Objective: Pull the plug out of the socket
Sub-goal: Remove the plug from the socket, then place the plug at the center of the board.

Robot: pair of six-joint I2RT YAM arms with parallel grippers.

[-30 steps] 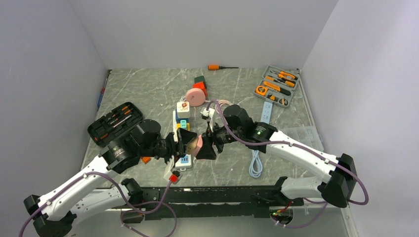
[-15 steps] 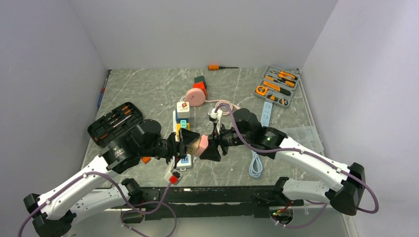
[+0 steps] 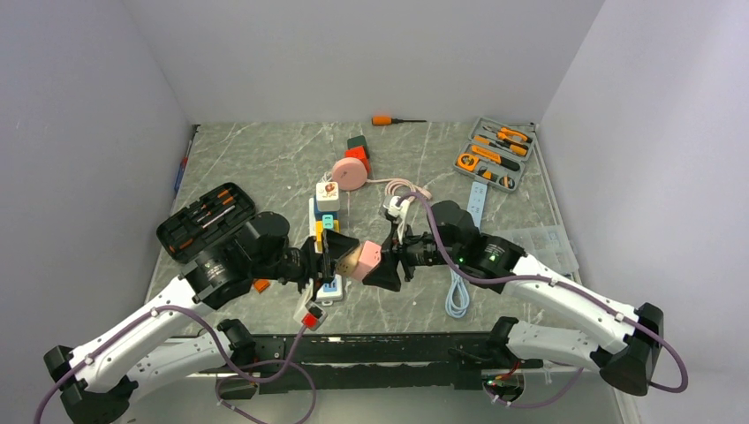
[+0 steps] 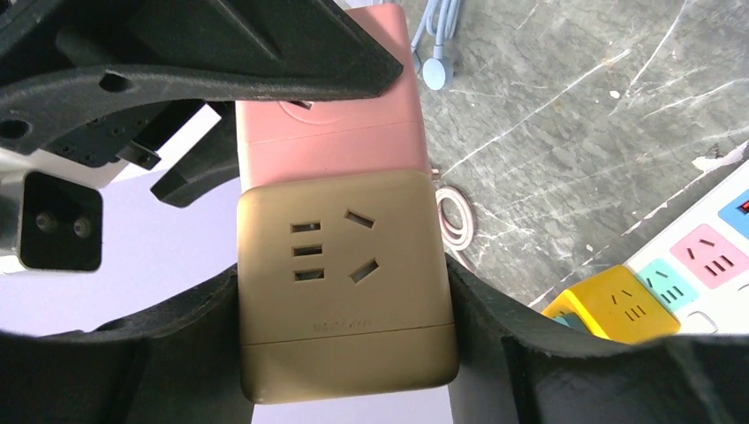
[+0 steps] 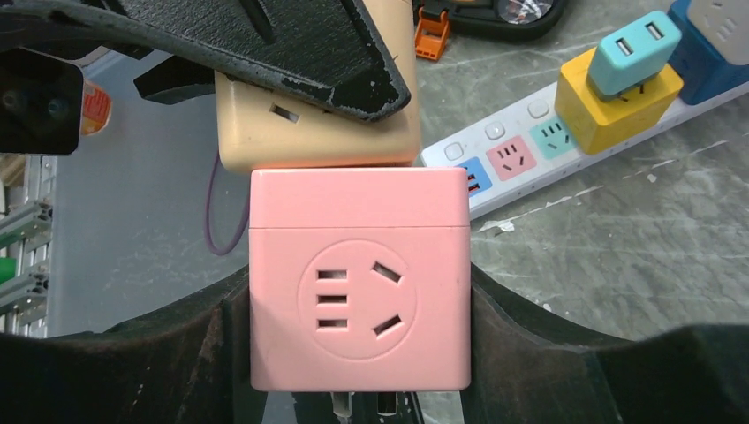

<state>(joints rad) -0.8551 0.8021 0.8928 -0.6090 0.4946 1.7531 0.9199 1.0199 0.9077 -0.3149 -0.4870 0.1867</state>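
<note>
At centre of the top view, above the grey marbled table (image 3: 265,168): tan cube socket block (image 4: 344,283) clamped in left gripper (image 3: 339,256), pink cube plug adapter (image 5: 358,296) clamped in right gripper (image 3: 378,262), faces touching. Likely mid-separation; seated or free, cannot tell. Next: pull straight apart, no twisting, both grips firm.

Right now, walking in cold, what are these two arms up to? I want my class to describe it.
The left gripper is clamped on a tan cube socket. The right gripper is clamped on a pink cube socket. They hold the two cubes between the arms, beside the white power strip. The cubes sit up against each other, touching. Whether the plug joining them has come free is hidden from every view.
</note>
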